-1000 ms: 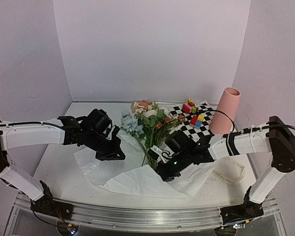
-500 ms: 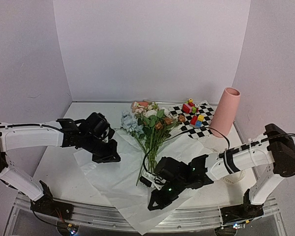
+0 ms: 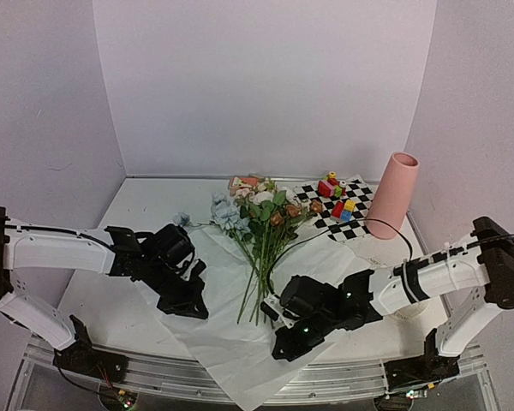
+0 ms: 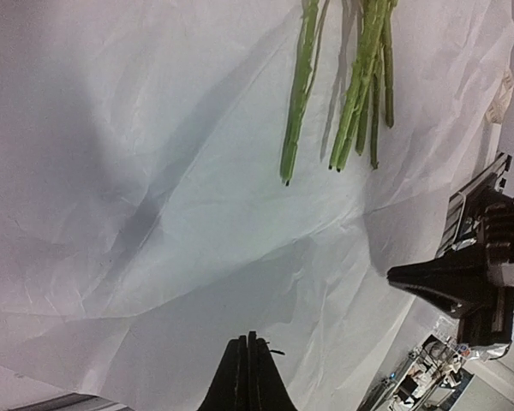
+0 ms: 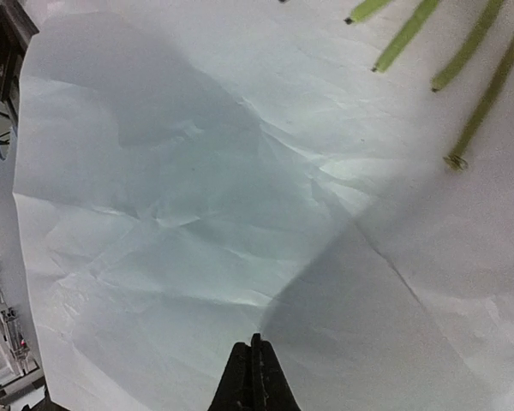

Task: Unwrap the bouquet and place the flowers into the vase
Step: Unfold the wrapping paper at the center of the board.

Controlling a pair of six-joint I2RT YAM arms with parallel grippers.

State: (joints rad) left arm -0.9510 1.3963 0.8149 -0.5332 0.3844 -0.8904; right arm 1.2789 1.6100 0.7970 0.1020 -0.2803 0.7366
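On the bench (image 3: 150,204), seen from above, the white paper sheet (image 3: 218,321) lies spread open with the flowers (image 3: 261,214) on it. The pink vase (image 3: 394,193) stands upright well apart at the right, near the toy blocks (image 3: 338,199). The left pincer (image 3: 191,308) and right pincer (image 3: 283,349) sit low over the sheet, either side of the stems (image 3: 259,287).

Left wrist view: the left pincer (image 4: 248,342) is pressed shut with nothing visible between its fingers, over creased paper; the cut stem ends lie beyond it.

Right wrist view: the right pincer (image 5: 257,347) is likewise closed and empty above the sheet.
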